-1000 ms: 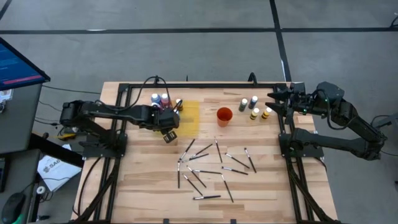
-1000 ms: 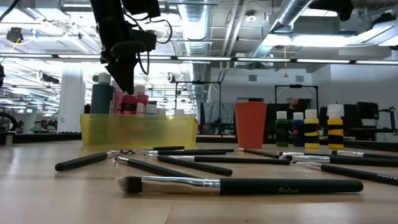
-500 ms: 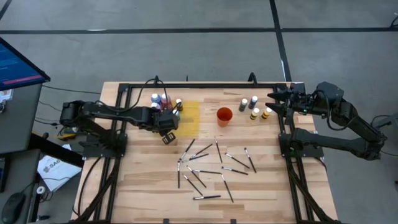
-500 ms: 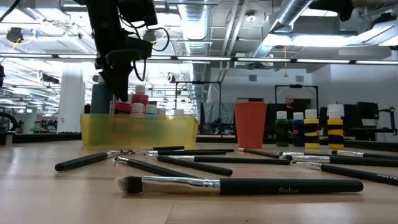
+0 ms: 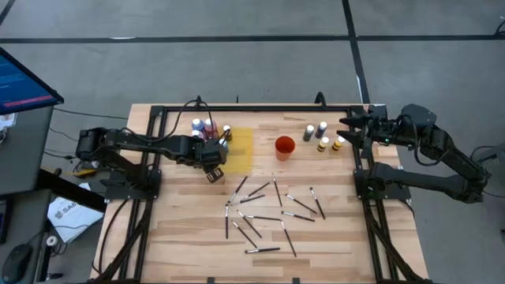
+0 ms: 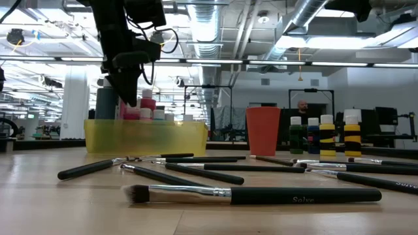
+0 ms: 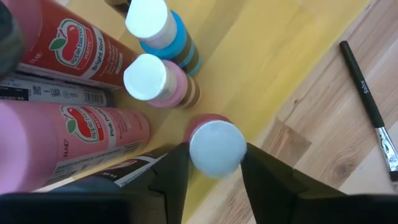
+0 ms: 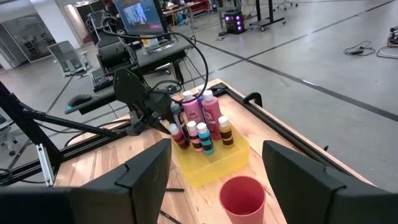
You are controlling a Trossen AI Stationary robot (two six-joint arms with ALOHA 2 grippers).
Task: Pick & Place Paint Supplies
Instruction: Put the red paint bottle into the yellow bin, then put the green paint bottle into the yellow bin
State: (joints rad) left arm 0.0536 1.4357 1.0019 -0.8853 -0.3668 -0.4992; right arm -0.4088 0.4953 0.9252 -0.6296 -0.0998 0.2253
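2 matte-black jointed arms (image 5: pixel 142 143) trailing looped black cables; the right arm (image 5: pixel 442 150) shows a green light.

The left end effector (image 5: pixel 211 155) is hovering at the yellow tray's (image 5: pixel 241 150) bottles (image 5: pixel 207 127); brushes (image 5: pixel 264 209) are lying scattered across the bench (image 5: pixel 181 229).

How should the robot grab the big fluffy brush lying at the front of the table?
Grab the brush by the middle of its long dark handle, coming straight down from above. It lies flat on the table, so only its top and sides are free. The handle is straight and firm, unlike the soft bristles.
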